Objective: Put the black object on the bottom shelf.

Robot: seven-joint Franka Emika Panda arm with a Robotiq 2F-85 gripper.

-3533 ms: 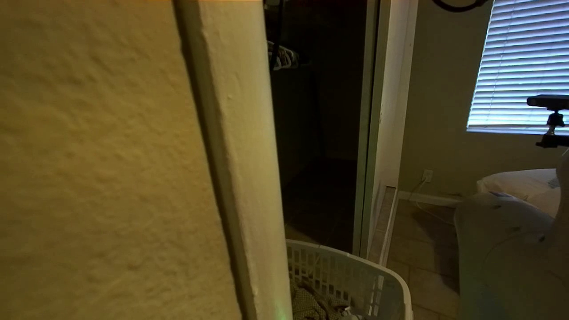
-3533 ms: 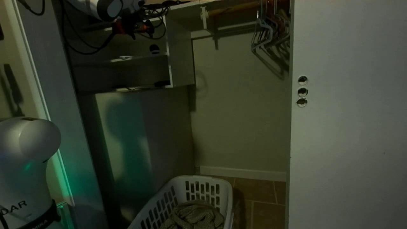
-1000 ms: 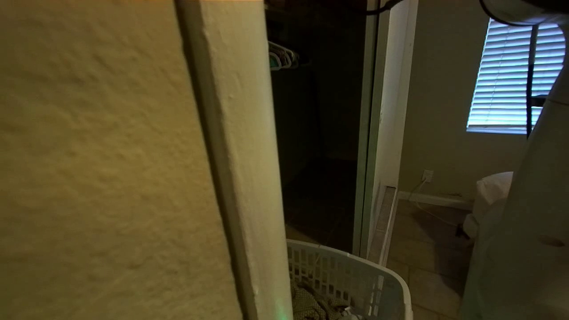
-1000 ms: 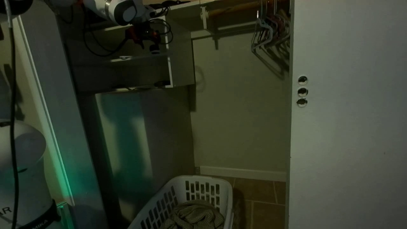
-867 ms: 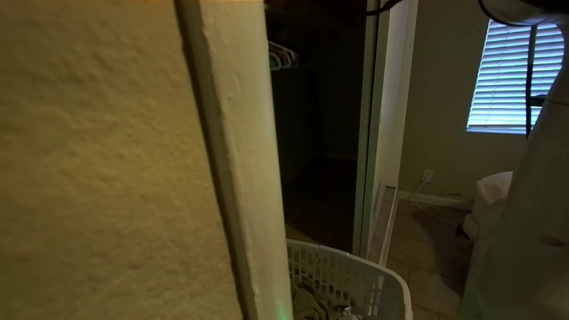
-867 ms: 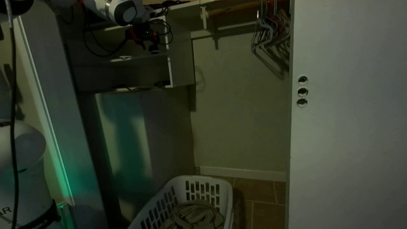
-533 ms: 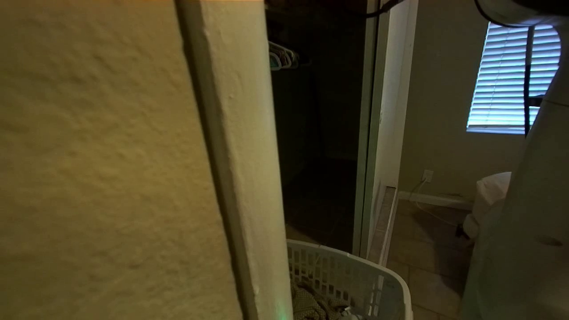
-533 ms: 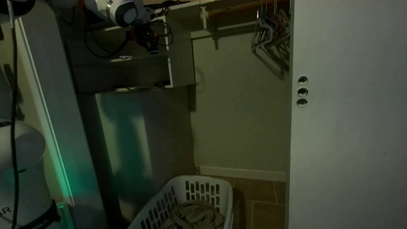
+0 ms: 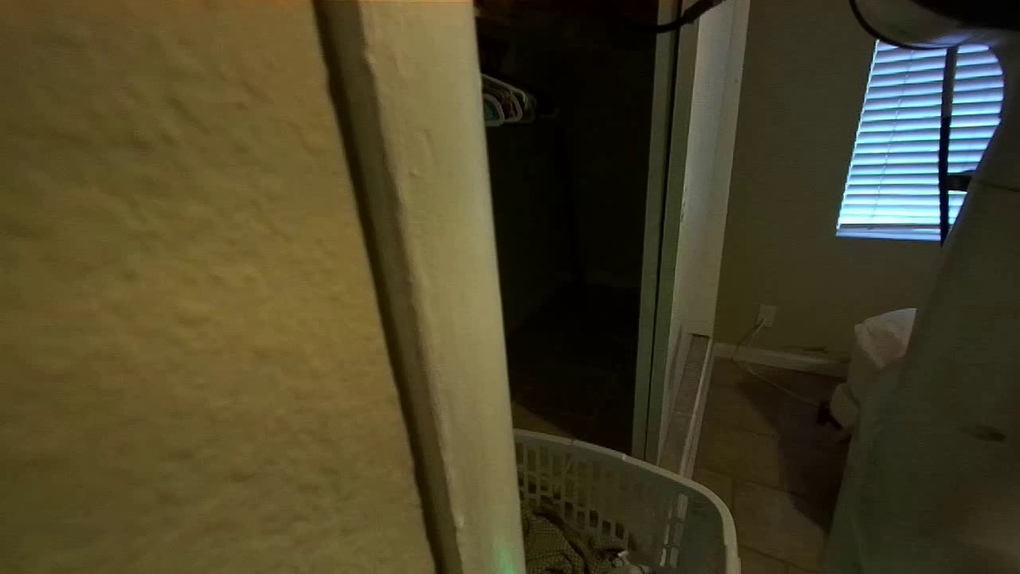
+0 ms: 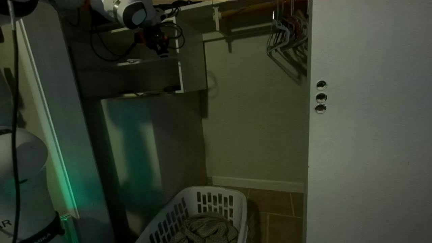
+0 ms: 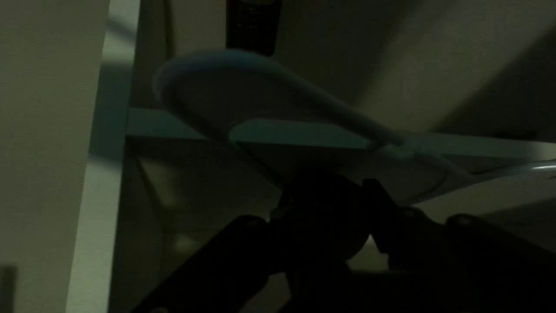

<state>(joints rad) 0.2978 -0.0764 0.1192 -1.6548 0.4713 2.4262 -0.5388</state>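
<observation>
Gripper [image 11: 319, 213] is at the shelf unit [image 10: 180, 77], angled down to its mid board [image 10: 153, 61], near the side panel [image 10: 192, 50]. Fingers [image 11: 239, 243] sit either side of the black object [image 11: 328, 221]; too dark to tell if they're pressing, so can't say whether it's gripped or not. The black object is btwn them at the shelf unit's mid board, one level above the bottom shelf [image 10: 130, 96]; contact w/ the board unclear.

Just beside the black object in wrist view, a pale loop [image 11: 234, 58] crosses the front edge of a shelf unit board; can't tell what it is or if the two touch. Past that edge, a dark remote-like thing [image 11: 254, 28] w/ small keys, cut off by the top of the view. Ext. view has a dark item [image 10: 172, 88] on the shelf unit's bottom shelf by the side panel; can't tell if same one.

White arm [image 10: 135, 15] comes in at the shelf unit's upper front, its base [image 10: 30, 192] well L of the unit in ext. view. R of the unit: hangers [image 10: 283, 37] on a rod [image 10: 249, 10], then a white door [image 10: 368, 135] w/ 3 round fittings [image 10: 321, 97], stacked vert. Below the unit: white laundry basket [image 10: 216, 189], in both ext. views, w/ crumpled brownish cloth [image 10: 209, 227] inside.
</observation>
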